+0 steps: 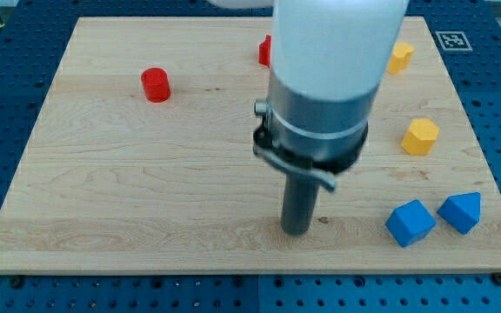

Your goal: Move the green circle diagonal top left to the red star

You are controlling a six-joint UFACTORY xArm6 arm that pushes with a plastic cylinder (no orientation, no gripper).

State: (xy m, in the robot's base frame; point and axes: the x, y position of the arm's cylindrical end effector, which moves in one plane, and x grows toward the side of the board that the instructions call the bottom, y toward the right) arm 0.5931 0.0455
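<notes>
My tip rests on the wooden board near the view's bottom middle. No green circle shows; the arm's wide body hides the board's middle top. A red block peeks out at the arm's left edge near the view's top; its shape cannot be made out. A red cylinder stands at the view's upper left, far from the tip.
Two blue blocks sit at the view's lower right, right of the tip. A yellow hexagon block lies at the right. Another yellow block shows at the upper right, partly behind the arm.
</notes>
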